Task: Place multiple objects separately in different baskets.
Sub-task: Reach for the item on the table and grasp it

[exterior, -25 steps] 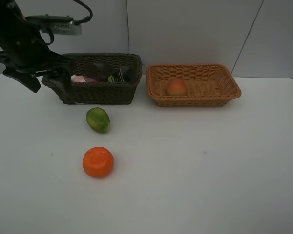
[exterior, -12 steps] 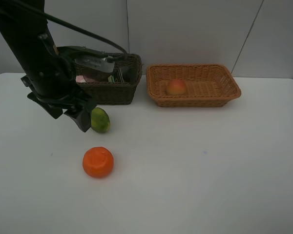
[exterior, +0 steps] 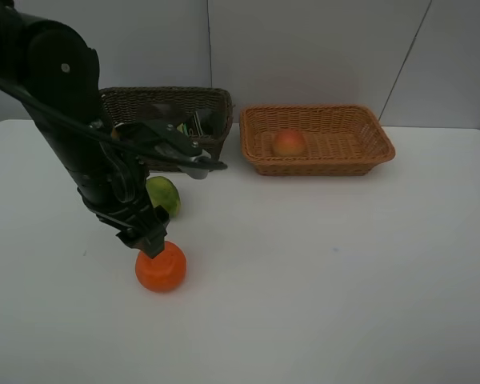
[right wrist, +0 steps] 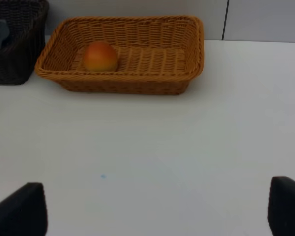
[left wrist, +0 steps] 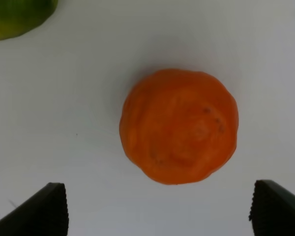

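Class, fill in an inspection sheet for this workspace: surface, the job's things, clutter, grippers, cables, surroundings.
Surface: white table, flat.
Job's things: orange and green fruit on the table; peach-like fruit in the tan basket; dark basket holds items, partly hidden.
Clutter: nothing seen.
Grippers: left gripper open, fingers above the orange; right gripper open over bare table.
Cables: black cable across the left arm.
Surroundings: pale panelled wall.

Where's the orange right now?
Exterior high view: the orange lies on the table at left, just beneath the open left gripper, near the green fruit.
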You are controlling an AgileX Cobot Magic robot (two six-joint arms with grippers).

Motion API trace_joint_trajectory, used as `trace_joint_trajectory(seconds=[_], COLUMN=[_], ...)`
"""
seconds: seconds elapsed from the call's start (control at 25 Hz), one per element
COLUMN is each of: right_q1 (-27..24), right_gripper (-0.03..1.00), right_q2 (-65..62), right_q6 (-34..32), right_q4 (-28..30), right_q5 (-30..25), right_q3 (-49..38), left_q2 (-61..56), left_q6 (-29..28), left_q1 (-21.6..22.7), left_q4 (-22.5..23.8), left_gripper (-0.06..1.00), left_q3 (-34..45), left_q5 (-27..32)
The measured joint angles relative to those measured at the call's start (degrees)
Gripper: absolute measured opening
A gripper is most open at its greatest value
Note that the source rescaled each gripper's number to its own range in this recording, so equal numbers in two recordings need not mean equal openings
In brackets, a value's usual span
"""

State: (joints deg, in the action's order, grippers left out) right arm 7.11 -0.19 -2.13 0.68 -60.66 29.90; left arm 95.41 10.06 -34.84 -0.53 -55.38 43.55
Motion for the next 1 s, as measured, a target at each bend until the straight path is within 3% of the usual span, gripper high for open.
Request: trace_joint_trajectory(seconds=[0.36,1.0], right_q1=[0.0,0.0], right_gripper=[0.97,0.97], right_q2=[0.0,0.0], right_q6=[0.0,0.0], right_q4=[0.0,0.0], right_q5=[0.0,0.0], right_q3=[0.0,0.0], left_q2=[6.5,6.9], left_q6=[3.6,8.1], left_q1=[-2.1,-3.3], left_q4=[-0.2,0.5], left_gripper=[0.96,1.00], left_q3=[0.2,0.2], left_q5=[-2.5,-4.5])
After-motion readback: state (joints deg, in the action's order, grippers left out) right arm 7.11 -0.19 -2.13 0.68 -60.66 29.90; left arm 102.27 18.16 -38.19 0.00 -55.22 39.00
